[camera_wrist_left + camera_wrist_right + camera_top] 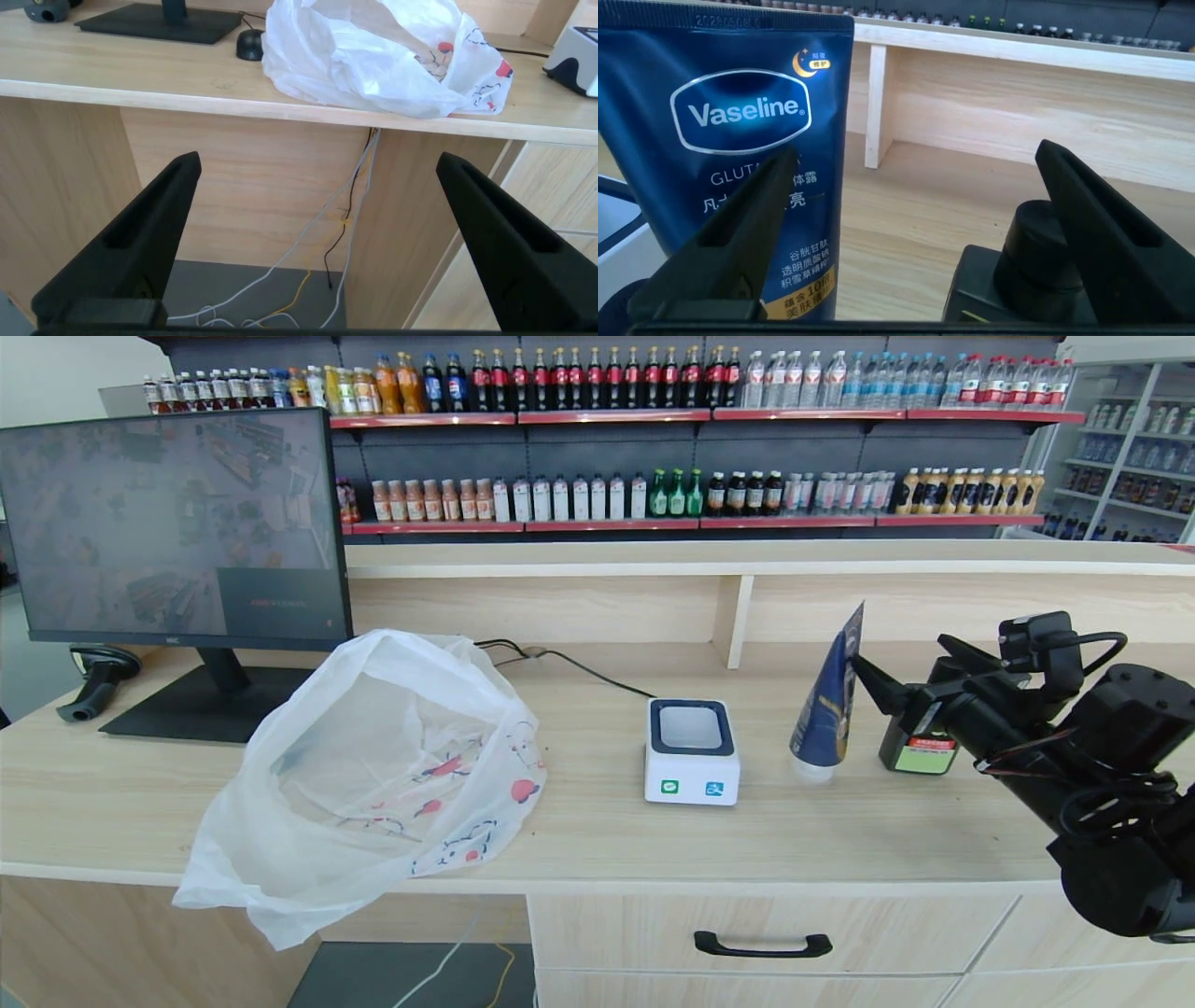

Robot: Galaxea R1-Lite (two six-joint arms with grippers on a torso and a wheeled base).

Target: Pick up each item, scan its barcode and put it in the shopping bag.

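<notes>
Fingers [738, 243] of the right gripper [915, 159] stood spread beside the blue tube [826, 705] and dark bottle [917, 753], the left gripper [318, 163] likewise spread.

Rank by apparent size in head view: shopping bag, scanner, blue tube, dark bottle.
1. shopping bag
2. scanner and blue tube: too alike to split
3. dark bottle, smallest, though partly hidden

A pale wooden counter [597, 840] carried a white scanner box [691, 751] at its centre. From the box, a plastic bag [383, 775] lay at 9 o'clock and a monitor [177, 523] stood at 10 o'clock. At 3 o'clock stood a blue tube [829, 695], upright on its cap, with a dark bottle [917, 747] just beside it.
</notes>
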